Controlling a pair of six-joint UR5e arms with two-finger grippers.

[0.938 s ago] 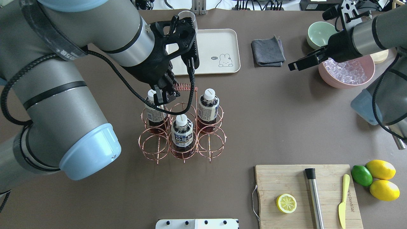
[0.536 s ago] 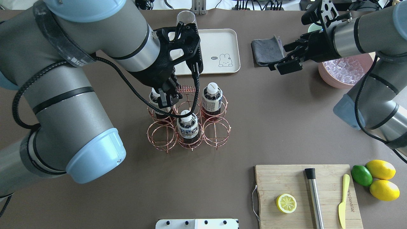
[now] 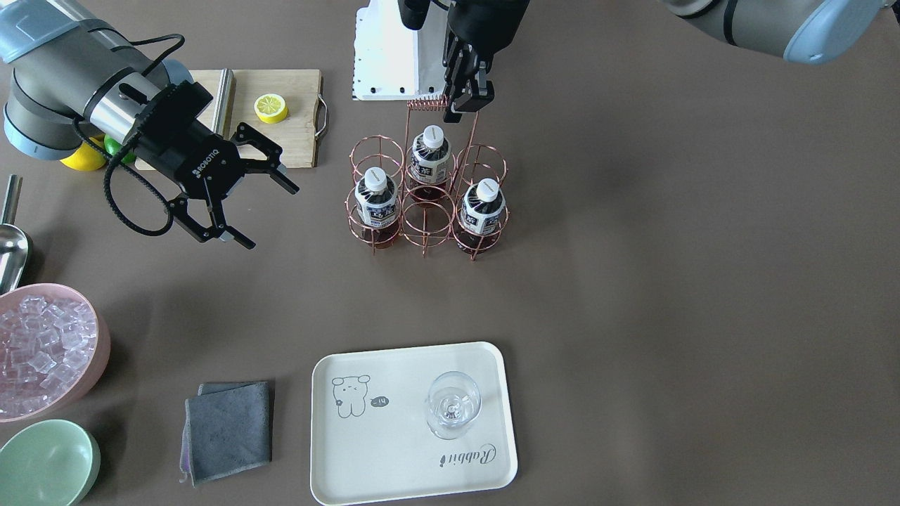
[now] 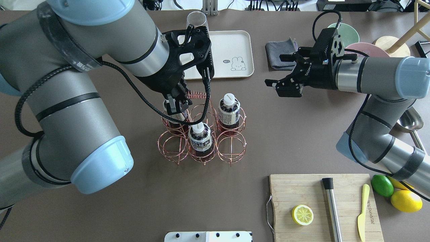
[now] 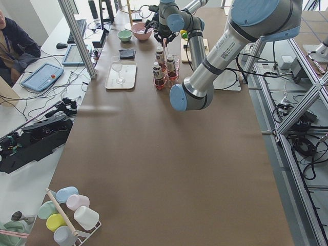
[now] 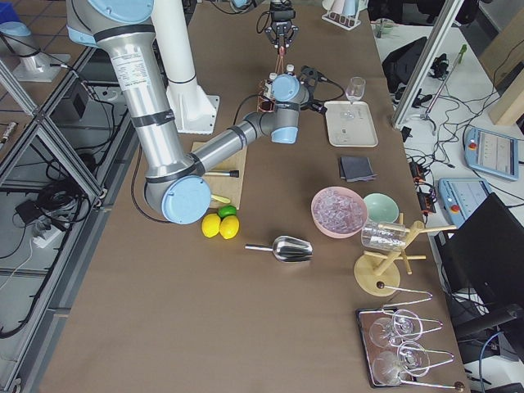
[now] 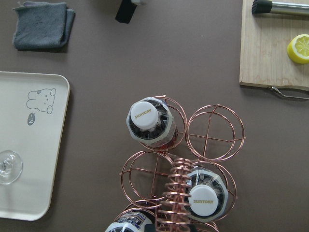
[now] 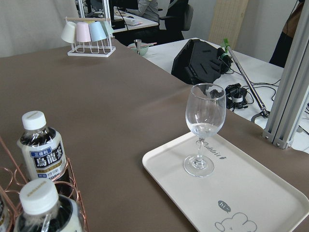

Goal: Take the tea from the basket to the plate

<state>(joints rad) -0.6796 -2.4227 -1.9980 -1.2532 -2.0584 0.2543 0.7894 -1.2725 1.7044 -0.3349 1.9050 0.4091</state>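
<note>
Nothing is taken out yet: all three tea bottles (image 3: 376, 200) sit in the basket (image 3: 426, 104), its coiled handle seemingly pinched in my left gripper (image 3: 465, 98), my right gripper (image 3: 273, 218) hangs wide and empty, and the plate (image 3: 394, 450) carries only a glass (image 3: 453, 402).

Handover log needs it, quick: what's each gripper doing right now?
Left gripper: closed on the basket handle.
Right gripper: open, empty.

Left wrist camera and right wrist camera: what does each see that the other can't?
Only the left wrist view shows the grey cloth, and the lemon half on the cutting board. Only the right wrist view shows the pastel cups on a far rack. Both show the plate, the glass standing on it, and tea bottles in the basket.
</note>
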